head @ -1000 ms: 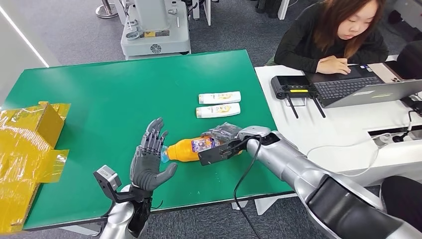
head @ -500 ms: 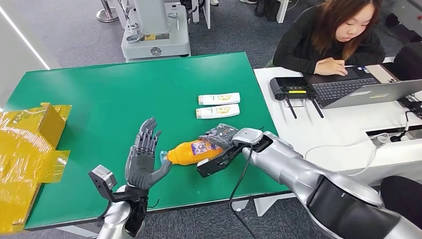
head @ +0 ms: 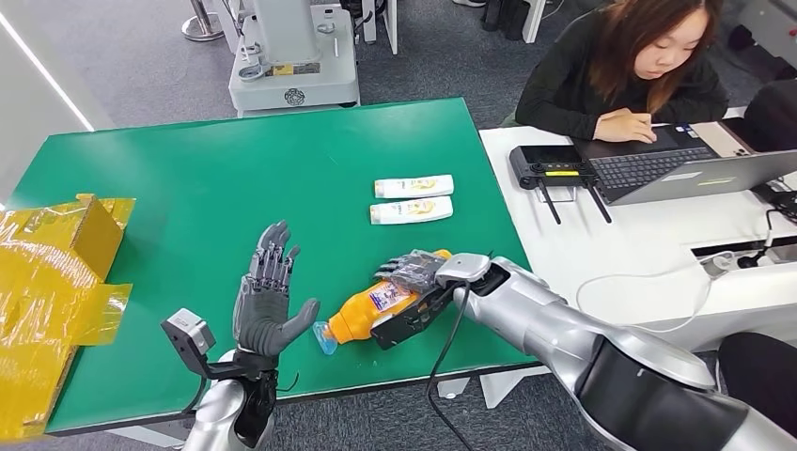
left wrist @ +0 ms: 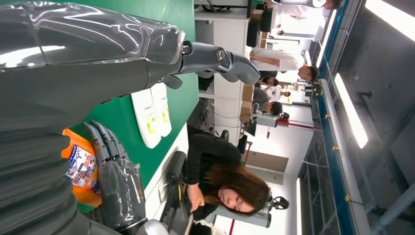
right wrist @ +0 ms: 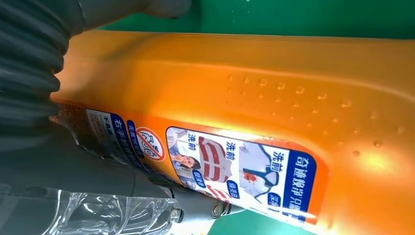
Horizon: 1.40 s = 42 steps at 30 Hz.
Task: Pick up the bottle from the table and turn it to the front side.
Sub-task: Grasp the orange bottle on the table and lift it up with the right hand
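An orange bottle (head: 362, 313) with a blue cap and a printed label lies tilted above the green table (head: 235, 188) near its front edge. My right hand (head: 411, 274) grips it around the middle, fingers wrapped over the label. The right wrist view has the bottle (right wrist: 274, 98) close up, with its label of small pictures facing the camera. My left hand (head: 266, 299) stands upright and open just left of the cap, palm toward the bottle, not touching it. In the left wrist view the bottle (left wrist: 78, 161) sits under my right hand's fingers (left wrist: 105, 147).
Two white bottles (head: 414, 197) lie side by side further back on the table. A yellow wrapped box (head: 56, 272) sits at the left edge. A person (head: 630, 66) works at a laptop on the white desk (head: 639, 235) to the right.
My right hand has swung the bottle so its cap end now points down toward the table's front edge. My left hand shifted a little to the left, still open.
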Motion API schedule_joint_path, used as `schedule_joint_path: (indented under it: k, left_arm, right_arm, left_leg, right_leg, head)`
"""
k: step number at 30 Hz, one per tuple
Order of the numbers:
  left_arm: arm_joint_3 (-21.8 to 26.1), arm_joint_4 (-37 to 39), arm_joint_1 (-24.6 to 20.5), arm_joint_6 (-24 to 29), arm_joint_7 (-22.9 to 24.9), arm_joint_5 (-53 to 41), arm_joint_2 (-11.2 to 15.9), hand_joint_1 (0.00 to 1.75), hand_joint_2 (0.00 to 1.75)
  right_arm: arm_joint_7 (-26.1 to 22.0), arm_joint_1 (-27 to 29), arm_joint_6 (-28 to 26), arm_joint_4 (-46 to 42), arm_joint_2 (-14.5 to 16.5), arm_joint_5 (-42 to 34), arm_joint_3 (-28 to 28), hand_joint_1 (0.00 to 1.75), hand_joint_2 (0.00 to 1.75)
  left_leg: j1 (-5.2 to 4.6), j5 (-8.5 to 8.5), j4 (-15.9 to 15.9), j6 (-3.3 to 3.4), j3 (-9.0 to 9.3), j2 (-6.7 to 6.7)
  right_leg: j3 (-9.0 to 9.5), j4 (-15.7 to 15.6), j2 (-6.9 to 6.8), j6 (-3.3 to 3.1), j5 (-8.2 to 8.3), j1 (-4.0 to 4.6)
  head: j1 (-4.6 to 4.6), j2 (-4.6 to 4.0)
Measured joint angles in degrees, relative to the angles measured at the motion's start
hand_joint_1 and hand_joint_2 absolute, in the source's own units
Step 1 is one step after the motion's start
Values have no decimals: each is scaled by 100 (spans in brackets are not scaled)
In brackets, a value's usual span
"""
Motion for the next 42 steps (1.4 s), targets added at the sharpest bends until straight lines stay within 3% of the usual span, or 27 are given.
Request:
schedule_joint_path:
  k: [8, 18, 24, 33, 42]
  left_arm:
    - [0, 0, 3, 44, 43, 79, 2, 0, 175]
    - [-4, -10, 35, 480, -49, 45, 65, 0, 175]
    - [-2, -300, 245, 973, -61, -274, 151, 0, 175]
    - [0, -1126, 687, 2019, -62, -926, 323, 0, 175]
    - [-2, -1908, 1176, 2827, -62, -1084, 588, 0, 175]
  right_arm:
    - [1, 75, -228, -4, -1, -88, -12, 175, 175]
    - [-113, 322, -974, -118, -25, -581, -306, 175, 175]
    - [-299, 536, -998, -420, -223, -1000, -668, 175, 175]
    - [-163, 1010, -1151, -946, -658, -1575, -1180, 175, 175]
    - [-465, 1806, -1618, -1381, -850, -2790, -2174, 175, 175]
  left_leg:
    - [0, 1, 0, 0, 6, 1]
    - [0, 0, 0, 0, 3, 3]
    - [0, 0, 0, 0, 2, 2]
    - [0, -4, 0, 5, 0, -8]
    - [2, -8, -1, 5, 6, -9]
  right_leg:
    - [5, 0, 1, 0, 1, 0]
    - [3, 0, 3, 0, 1, 0]
    - [2, 0, 2, 0, 0, 0]
    - [4, -5, -8, 4, -6, 0]
    - [17, -17, -9, 5, -7, 2]
  head:
    - [1, 0]
    - [1, 0]
    - [0, 0]
    - [1, 0]
    - [0, 0]
